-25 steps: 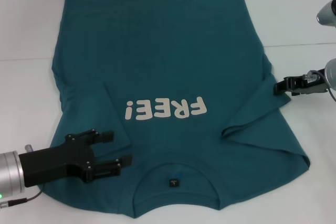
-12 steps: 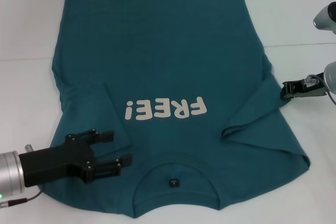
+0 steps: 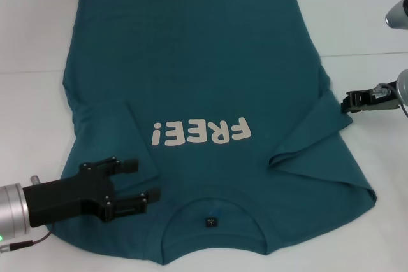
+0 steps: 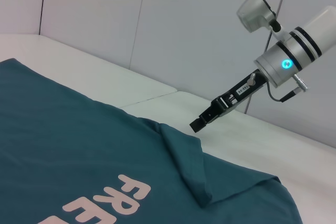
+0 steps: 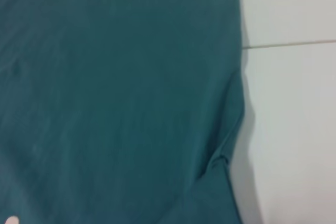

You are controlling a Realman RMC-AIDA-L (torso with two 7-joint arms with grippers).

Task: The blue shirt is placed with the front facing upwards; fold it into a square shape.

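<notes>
The blue shirt (image 3: 191, 62) lies flat on the white table with its front up. Its white "FREE!" lettering (image 3: 199, 133) and collar (image 3: 213, 211) are toward me. Both sleeves are folded inward onto the body, the left sleeve (image 3: 111, 132) and the right sleeve (image 3: 312, 132). My left gripper (image 3: 141, 179) hovers open over the shirt's near left shoulder, holding nothing. My right gripper (image 3: 349, 101) hangs just off the shirt's right edge, beside the folded sleeve, clear of the cloth. The left wrist view shows the shirt (image 4: 63, 145) with the right gripper (image 4: 197, 124) above the table past the sleeve fold. The shirt (image 5: 105, 77) fills most of the right wrist view, with bare table at the right.
The white table (image 3: 376, 176) shows bare on both sides of the shirt, with a seam line (image 3: 363, 55) running across it at the right. A pale panelled wall (image 4: 157, 19) stands behind the table.
My right gripper has hardly moved and is still by the shirt's edge. The left gripper and the shirt have not moved.
</notes>
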